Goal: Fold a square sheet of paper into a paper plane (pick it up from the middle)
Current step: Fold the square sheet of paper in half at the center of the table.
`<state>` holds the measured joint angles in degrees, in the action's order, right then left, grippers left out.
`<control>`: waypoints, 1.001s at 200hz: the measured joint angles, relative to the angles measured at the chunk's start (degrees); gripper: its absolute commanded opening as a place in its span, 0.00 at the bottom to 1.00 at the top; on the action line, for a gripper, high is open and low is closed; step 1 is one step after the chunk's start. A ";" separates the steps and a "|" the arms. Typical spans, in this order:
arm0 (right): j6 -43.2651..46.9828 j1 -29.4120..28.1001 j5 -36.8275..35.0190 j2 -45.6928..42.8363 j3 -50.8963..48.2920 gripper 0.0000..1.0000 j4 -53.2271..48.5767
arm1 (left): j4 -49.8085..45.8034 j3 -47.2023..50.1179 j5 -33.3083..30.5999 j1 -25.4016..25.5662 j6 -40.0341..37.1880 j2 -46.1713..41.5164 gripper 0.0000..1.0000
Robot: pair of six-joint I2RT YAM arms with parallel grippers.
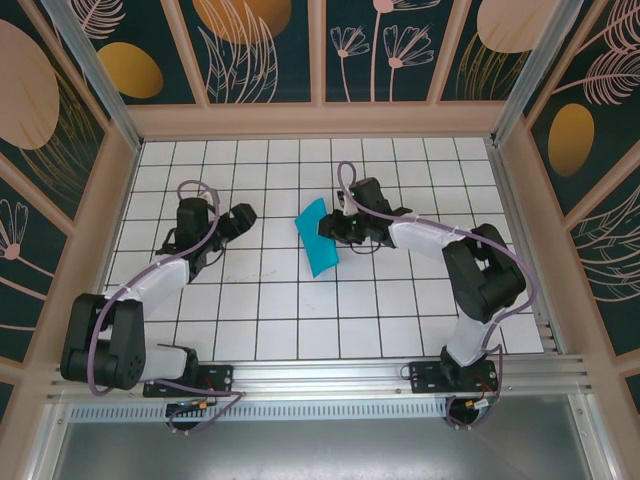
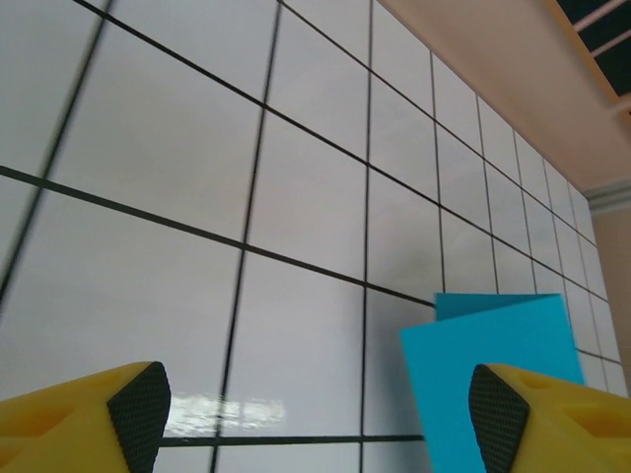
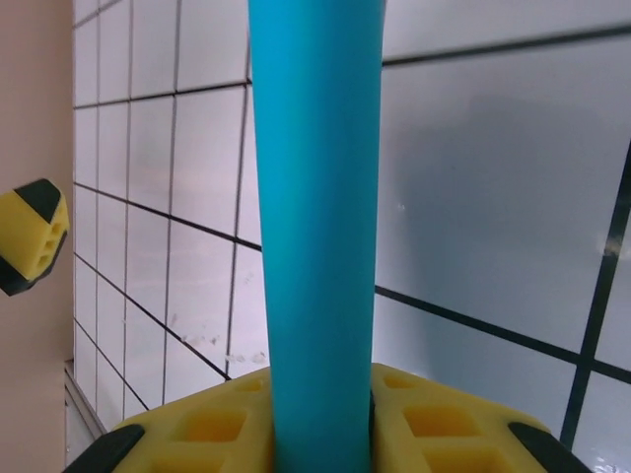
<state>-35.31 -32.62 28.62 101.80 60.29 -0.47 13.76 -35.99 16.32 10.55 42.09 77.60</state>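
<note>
The folded teal paper sheet point(image 1: 318, 243) is clamped by the right gripper point(image 1: 333, 226); the left gripper point(image 1: 243, 215) is spread open nearby.

The paper point(image 1: 318, 238) is coloured plain teal-blue. The table point(image 1: 260, 300) is tiled white and lined black. Yellow fingers point(image 2: 572, 424) are padded black

Gridded white table point(image 1: 270, 300), teal paper point(image 1: 318, 238) perhaps touching
</note>
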 measured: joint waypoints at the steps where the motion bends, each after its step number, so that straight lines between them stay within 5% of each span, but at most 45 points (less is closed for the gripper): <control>1: 0.00 0.02 0.00 0.07 -0.02 0.28 0.07 | 0.09 0.00 0.04 0.09 0.07 0.07 0.81; 93: 3.61 0.44 -15.06 2.62 -0.55 0.62 -5.81 | 2.91 -0.50 0.17 3.41 2.19 4.17 0.81; 142: 4.87 0.46 -20.68 2.62 -0.55 0.58 -8.39 | 3.10 -0.55 0.20 4.15 2.27 4.96 0.81; 200: 4.74 0.57 -21.79 2.62 -0.55 0.42 -8.59 | 3.82 -1.44 1.77 5.79 4.48 7.06 0.75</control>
<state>-30.57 -32.05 6.83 104.42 59.75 -9.06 17.58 -37.43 18.09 16.34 46.57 84.66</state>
